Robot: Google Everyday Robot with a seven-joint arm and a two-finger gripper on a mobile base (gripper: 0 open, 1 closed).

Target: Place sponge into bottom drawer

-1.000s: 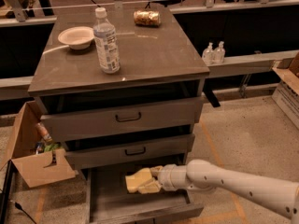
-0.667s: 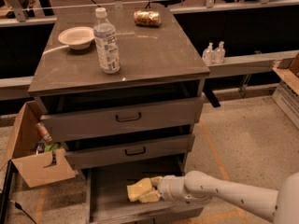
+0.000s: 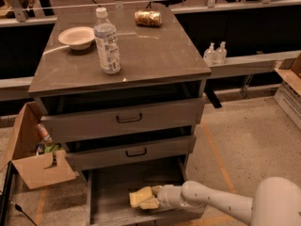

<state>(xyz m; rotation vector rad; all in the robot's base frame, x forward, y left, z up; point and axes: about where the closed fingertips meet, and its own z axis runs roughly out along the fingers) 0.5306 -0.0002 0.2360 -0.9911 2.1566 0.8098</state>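
Pincer (image 3: pixel 151 200) at lower centre, at the end of my arm (image 3: pixel 211 204), which reaches in from the right. It is closed about the sponge (image 3: pixel 139 196), gripping it by its right end.

Sponge: pale yellow block, held low within the open bottom drawer (image 3: pixel 110 192), near the drawer's front and right of its middle. Whether its underside touches the drawer floor I cannot tell. Bare grey floor lies to its left and behind it. The middle drawer (image 3: pixel 134 153) stands directly above the back of the bottom drawer. On the table (image 3: pixel 160 55) stand a bottle (image 3: pixel 107 41) and a bowl (image 3: pixel 76 36), well apart from the work.

Handling, as I judge it: the sponge is light and soft, yields under a squeeze, and would neither break nor roll if dropped. Its surface should not slip between the fingers. A hold across the short sides near one end suffices, with modest pressure.

Step in hand: release over the bare floor, then draw back without catching the middle drawer's front.
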